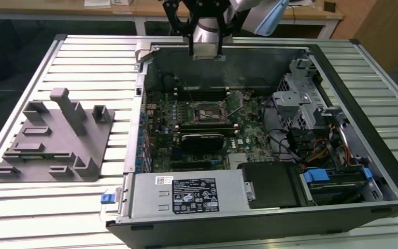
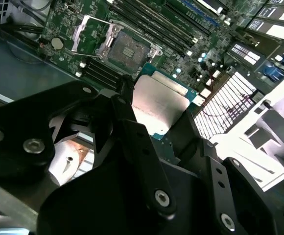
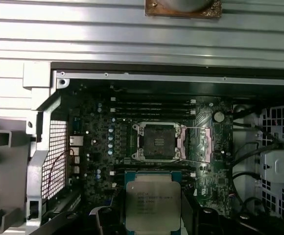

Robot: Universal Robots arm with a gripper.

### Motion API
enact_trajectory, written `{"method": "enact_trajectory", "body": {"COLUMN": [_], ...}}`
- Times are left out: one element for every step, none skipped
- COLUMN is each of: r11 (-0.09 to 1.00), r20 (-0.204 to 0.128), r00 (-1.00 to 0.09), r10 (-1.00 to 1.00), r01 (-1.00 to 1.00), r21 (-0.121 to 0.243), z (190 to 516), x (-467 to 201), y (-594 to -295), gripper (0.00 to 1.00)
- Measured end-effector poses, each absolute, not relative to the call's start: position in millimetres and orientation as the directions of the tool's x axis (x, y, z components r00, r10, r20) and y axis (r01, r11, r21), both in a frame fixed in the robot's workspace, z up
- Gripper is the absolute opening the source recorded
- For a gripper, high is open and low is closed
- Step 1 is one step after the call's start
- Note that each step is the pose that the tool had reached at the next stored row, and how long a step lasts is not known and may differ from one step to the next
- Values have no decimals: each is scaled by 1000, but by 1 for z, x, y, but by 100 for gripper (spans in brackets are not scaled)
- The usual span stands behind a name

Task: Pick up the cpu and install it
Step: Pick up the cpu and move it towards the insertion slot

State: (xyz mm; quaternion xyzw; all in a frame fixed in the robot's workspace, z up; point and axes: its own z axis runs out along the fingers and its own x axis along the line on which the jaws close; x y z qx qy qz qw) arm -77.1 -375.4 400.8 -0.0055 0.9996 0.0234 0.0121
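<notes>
Cpu (image 3: 153,205) pinched by two opposite edges between the fingers of the gripper (image 2: 156,110), metal top facing the wrist cameras, hanging in the air over the open computer case (image 1: 138,129) on the desk (image 1: 81,57), above the motherboard (image 3: 98,147) and apart from the socket (image 3: 156,142). Socket empty, retaining frame (image 3: 197,142) swung open to one side. Likely trouble, judging from here: hold on the thin rim alone, so a slip or tilt possible on any jolt, and a drop onto the bare socket contacts apt to bend them. Equally risky: coming down turned the wrong way or slightly off-centre, pressing the chip onto the socket's black edge instead of into it. Worth watching too: the raised frame just beside the socket, easy for a finger to catch, and memory slots (image 3: 152,105) close on the far side. Grey fixture block (image 1: 54,140) on the exterior view's left, well apart, no hazard.
</notes>
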Motion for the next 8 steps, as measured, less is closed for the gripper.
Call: {"method": "enact_trajectory", "body": {"r11": [999, 999, 999, 999, 999, 999, 999, 999], "r20": [-24, -24, -24, -24, -24, -24, -24, -24], "r00": [-1000, -1000, -1000, -1000, -1000, -1000, -1000, -1000], "r10": [-10, -10, -10, -10, -10, -10, -10, -11], "r01": [-12, -11, -11, -11, -11, -11, -12, -12], "r21": [47, 47, 47, 47, 47, 47, 47, 47], "z": [399, 397, 395, 394, 392, 390, 388, 386], "x": [-75, -74, -72, -71, -70, -68, -67, -67], "y": [-375, -375, -375, -375, -375, -375, -375, -375], "gripper": [55, 55, 55, 55, 55, 55, 55, 55]}}
